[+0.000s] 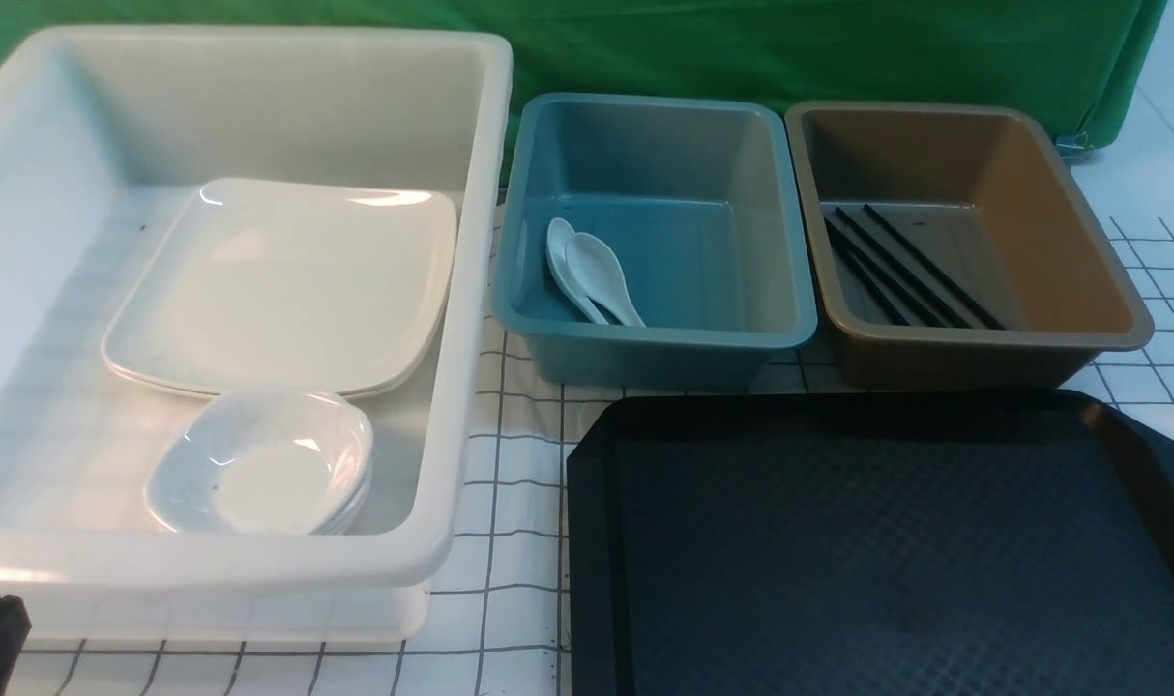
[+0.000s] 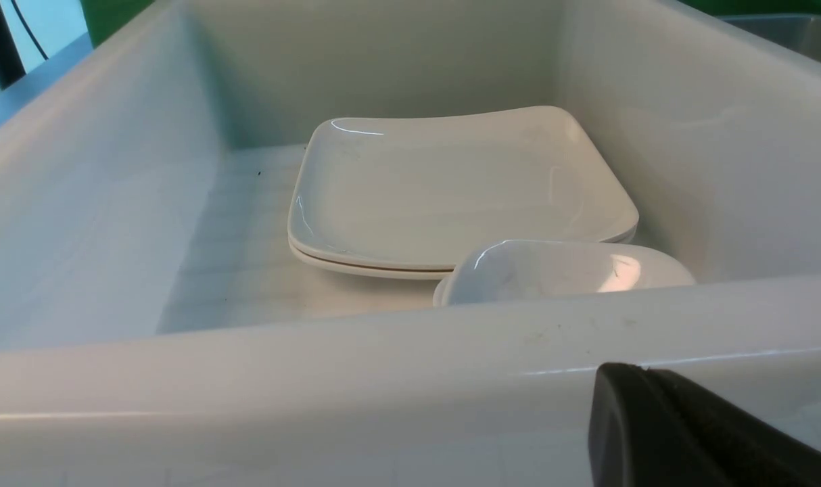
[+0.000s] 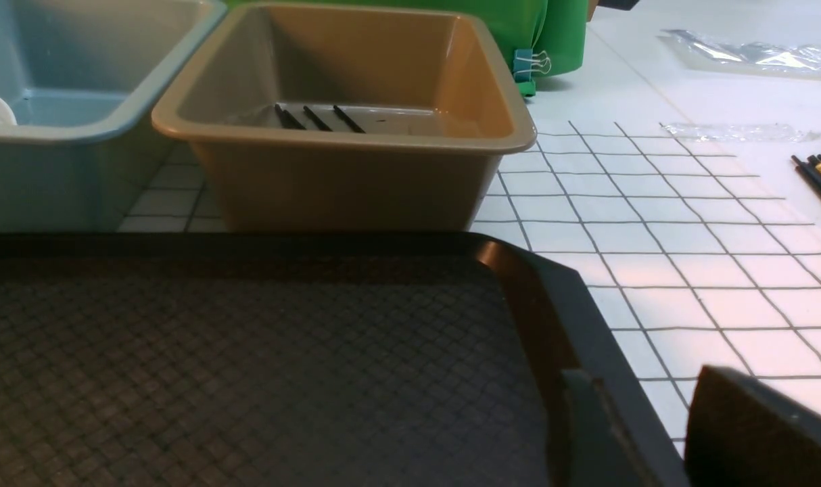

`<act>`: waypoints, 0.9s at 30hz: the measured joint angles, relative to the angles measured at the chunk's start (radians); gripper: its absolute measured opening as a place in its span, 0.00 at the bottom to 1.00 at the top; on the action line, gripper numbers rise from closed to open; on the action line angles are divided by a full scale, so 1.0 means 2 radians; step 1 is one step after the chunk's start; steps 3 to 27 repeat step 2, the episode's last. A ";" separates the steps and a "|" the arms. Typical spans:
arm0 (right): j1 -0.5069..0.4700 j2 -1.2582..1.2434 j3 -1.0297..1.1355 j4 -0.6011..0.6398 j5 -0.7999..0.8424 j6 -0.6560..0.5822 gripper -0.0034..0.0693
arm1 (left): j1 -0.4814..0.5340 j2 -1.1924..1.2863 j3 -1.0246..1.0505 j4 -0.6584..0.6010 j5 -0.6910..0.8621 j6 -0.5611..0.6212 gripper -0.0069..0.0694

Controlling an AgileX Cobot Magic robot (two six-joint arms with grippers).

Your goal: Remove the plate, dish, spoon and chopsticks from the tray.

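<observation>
Plates [image 1: 287, 280] are seen at ten o'clock, dishes [image 1: 268, 483] at eight, spoons [image 1: 601, 275] at twelve, chopsticks [image 1: 925, 266] at two — the left claw [image 2: 640, 370] clenched, the right claw [image 3: 647, 375] released — both best kept clear of the tub rims [image 1: 471, 290].

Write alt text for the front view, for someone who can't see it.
A bare black tray sits in front of two bins: a blue one holding two white spoons and a brown one holding black chopsticks. To the left, a white tub holds stacked plates and small dishes.
</observation>
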 joint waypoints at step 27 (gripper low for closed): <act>0.000 0.000 0.000 0.000 0.000 0.000 0.38 | 0.000 0.000 0.000 0.000 0.000 0.000 0.10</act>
